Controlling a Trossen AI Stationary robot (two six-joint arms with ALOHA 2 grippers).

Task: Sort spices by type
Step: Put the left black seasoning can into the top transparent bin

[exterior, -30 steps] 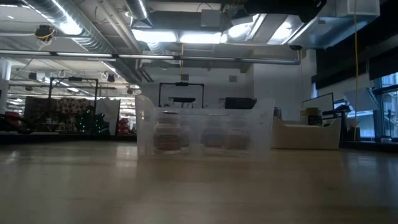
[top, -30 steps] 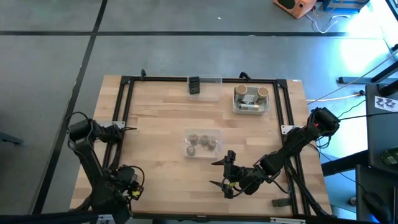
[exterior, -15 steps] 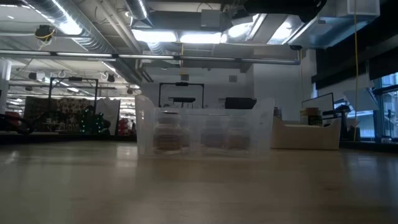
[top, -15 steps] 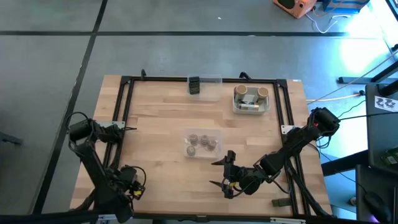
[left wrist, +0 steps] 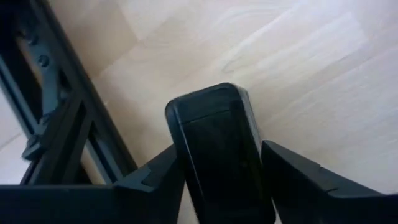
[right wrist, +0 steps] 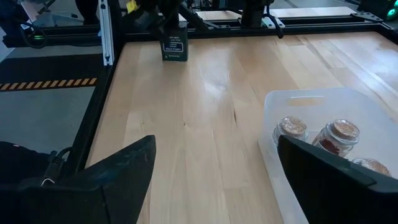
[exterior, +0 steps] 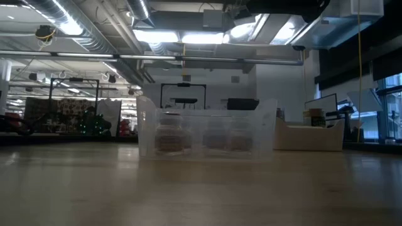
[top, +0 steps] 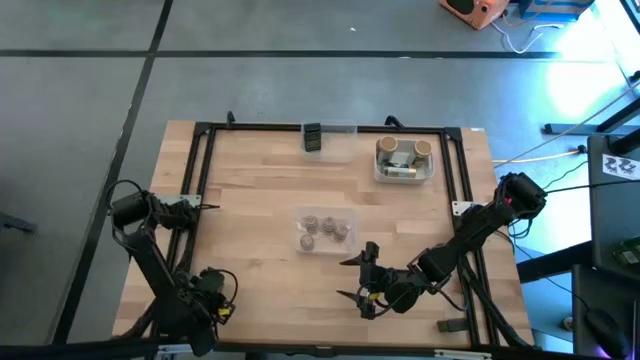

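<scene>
My left gripper (top: 212, 295) is near the table's near left corner, shut on a dark boxy spice container (left wrist: 214, 137), which also shows as the dark box (right wrist: 174, 46) in the right wrist view. My right gripper (top: 358, 280) waits open near the near edge, right of centre. Small grey-brown jars (top: 325, 228) stand in a clear bin (exterior: 206, 133) mid-table. Tan-topped jars (top: 404, 158) sit in a bin at the far right. Another dark box (top: 312, 138) stands at the far edge. My left gripper pinches the dark box between its two fingers, one on each long side (left wrist: 180, 155), coming from above and pointing down. The box stands upright, and its base (right wrist: 175, 58) appears to rest on the table beside the left rail.
A black metal frame (top: 200, 160) runs round the table's edges; its left rail (left wrist: 56, 112) lies close beside the held box. Bare wood (top: 260, 190) lies between the left rail and the middle bin. The middle bin's rim (right wrist: 311, 96) stands just ahead of my right gripper.
</scene>
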